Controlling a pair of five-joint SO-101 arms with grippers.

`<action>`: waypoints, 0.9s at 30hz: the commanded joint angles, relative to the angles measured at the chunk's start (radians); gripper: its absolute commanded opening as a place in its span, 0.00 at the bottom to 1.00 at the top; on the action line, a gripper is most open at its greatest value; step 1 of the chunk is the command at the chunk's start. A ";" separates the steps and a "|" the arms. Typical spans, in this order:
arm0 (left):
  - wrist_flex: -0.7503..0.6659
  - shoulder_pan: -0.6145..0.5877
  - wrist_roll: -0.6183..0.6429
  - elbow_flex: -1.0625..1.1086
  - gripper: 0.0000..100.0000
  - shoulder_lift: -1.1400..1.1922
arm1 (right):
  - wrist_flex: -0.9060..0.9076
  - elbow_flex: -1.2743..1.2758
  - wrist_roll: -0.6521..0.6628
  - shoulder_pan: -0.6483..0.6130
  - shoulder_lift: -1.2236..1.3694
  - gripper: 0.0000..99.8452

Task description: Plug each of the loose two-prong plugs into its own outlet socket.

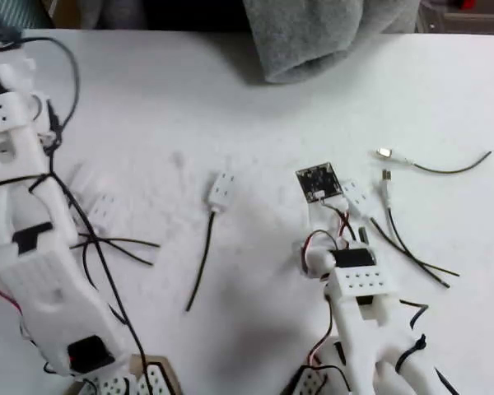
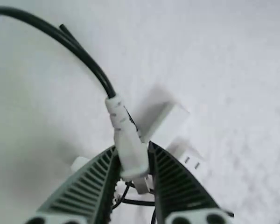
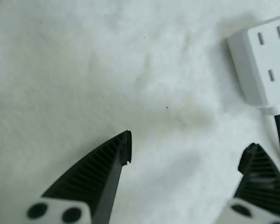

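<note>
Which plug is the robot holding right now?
The white plug on the black cord, pinched in the left end effector. Another plug and its neighbour lie loose on the table, untouched.

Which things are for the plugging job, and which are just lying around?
For the job: white plug held in left gripper; outlet socket by right gripper; middle outlet socket; loose plug.
Lying about: grey cloth.

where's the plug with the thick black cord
In the left wrist view the white plug is pinched in the left end effector, next to a white outlet socket.
</note>
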 commanded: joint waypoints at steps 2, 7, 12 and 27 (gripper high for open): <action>0.002 0.142 -0.121 0.333 0.02 -0.346 | -0.018 -0.003 0.002 -0.001 0.002 0.36; -0.002 0.292 -0.235 0.664 0.02 -0.622 | -0.018 -0.003 0.002 -0.001 0.002 0.36; -0.006 0.406 -0.304 0.950 0.02 -0.849 | -0.018 -0.003 0.002 0.001 0.002 0.36; -0.342 0.420 -0.468 1.788 0.02 -1.307 | -0.010 -0.002 0.002 0.019 0.002 0.36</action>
